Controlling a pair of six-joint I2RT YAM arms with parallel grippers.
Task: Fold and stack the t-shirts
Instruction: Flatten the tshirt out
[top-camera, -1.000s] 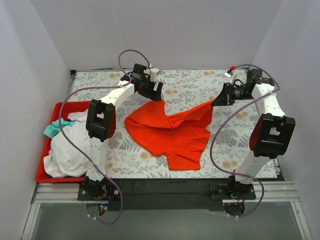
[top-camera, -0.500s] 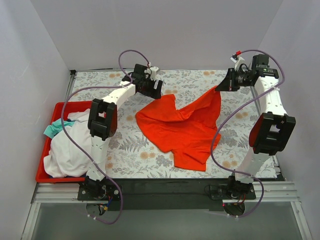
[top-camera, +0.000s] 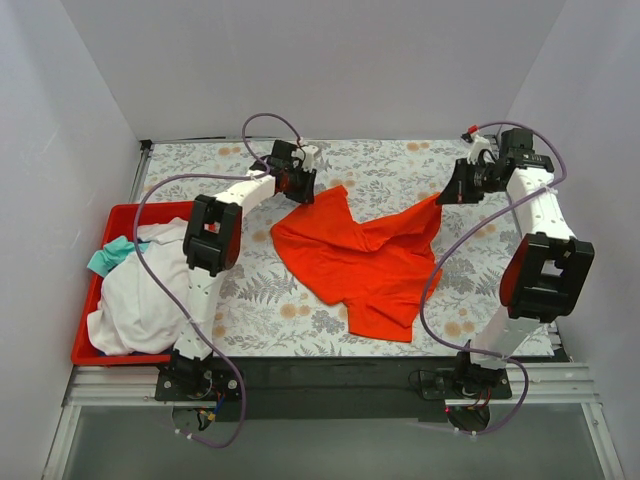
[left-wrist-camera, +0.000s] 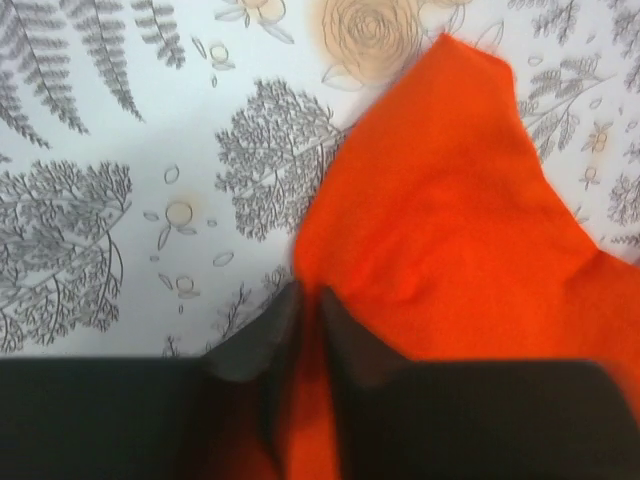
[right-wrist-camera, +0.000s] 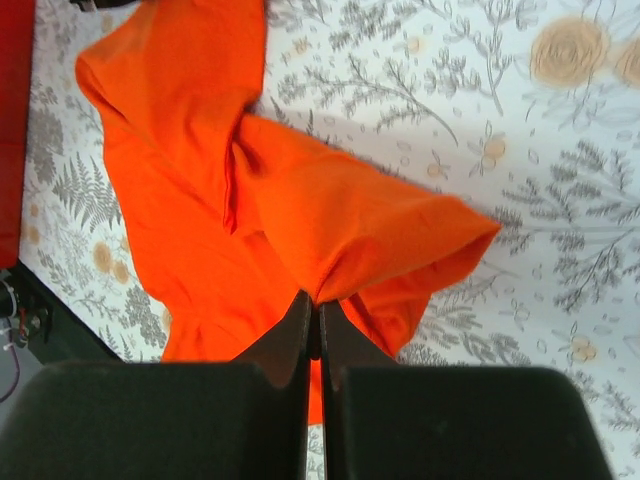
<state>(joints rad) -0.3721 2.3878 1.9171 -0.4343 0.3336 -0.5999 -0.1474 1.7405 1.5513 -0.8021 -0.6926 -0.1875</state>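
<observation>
An orange-red t-shirt (top-camera: 365, 260) lies crumpled across the middle of the flowered table. My left gripper (top-camera: 303, 190) is shut on its far left corner; in the left wrist view the orange-red t-shirt (left-wrist-camera: 450, 240) runs between the two dark fingers (left-wrist-camera: 255, 340) of the left gripper (left-wrist-camera: 308, 300). My right gripper (top-camera: 450, 193) is shut on the shirt's far right corner and holds it a little above the table. The right wrist view shows the right gripper (right-wrist-camera: 313, 308) pinching a fold of the orange-red t-shirt (right-wrist-camera: 330, 225). White and teal t-shirts (top-camera: 140, 290) sit piled in the bin.
A red plastic bin (top-camera: 115, 215) stands at the table's left edge, its corner also visible in the right wrist view as the red plastic bin (right-wrist-camera: 14, 120). White walls close in the table at the back and sides. The flowered tablecloth (top-camera: 380, 165) covers the table.
The left gripper has closed on the shirt's far left corner. The right gripper carried its corner up and toward the back right, then came down a little. The shirt has shifted to the right.
</observation>
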